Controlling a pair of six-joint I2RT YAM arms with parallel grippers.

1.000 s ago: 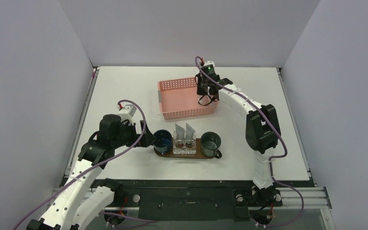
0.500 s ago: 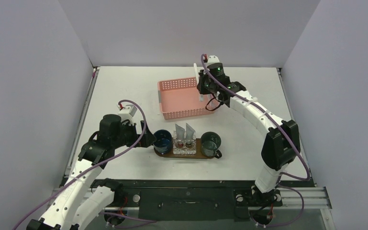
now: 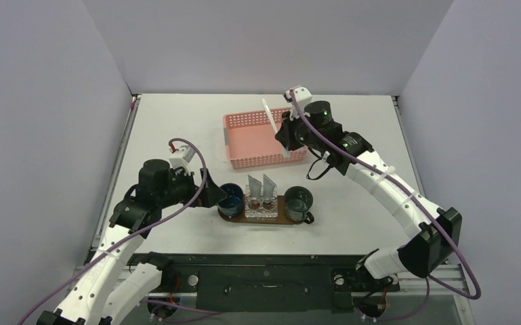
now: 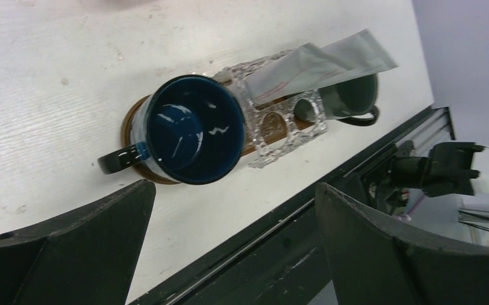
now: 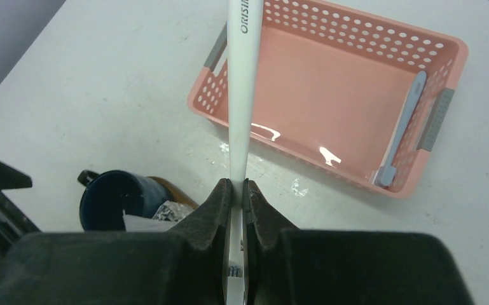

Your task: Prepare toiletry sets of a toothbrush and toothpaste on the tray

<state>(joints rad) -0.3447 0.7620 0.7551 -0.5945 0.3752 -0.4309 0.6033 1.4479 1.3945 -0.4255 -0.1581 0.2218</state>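
My right gripper (image 3: 286,137) is shut on a white toothbrush (image 3: 272,120), held in the air over the pink basket's right front part. In the right wrist view the jaws (image 5: 237,185) pinch the toothbrush (image 5: 241,89) near its bristle end, and the handle points away. The dark brown oval tray (image 3: 279,217) carries a blue mug (image 3: 230,196), a clear holder (image 3: 260,205) with two silver toothpaste sachets (image 3: 261,183), and a green mug (image 3: 299,202). My left gripper (image 3: 211,196) stands open just left of the blue mug (image 4: 194,130), with nothing between its fingers.
The pink perforated basket (image 3: 257,161) stands behind the tray. A grey-blue toothbrush (image 5: 404,124) lies along the right wall of the basket (image 5: 318,95). The table's front edge and black rail run just below the tray (image 4: 129,124).
The right arm has lifted the white toothbrush out of the basket. The left arm has hardly moved.
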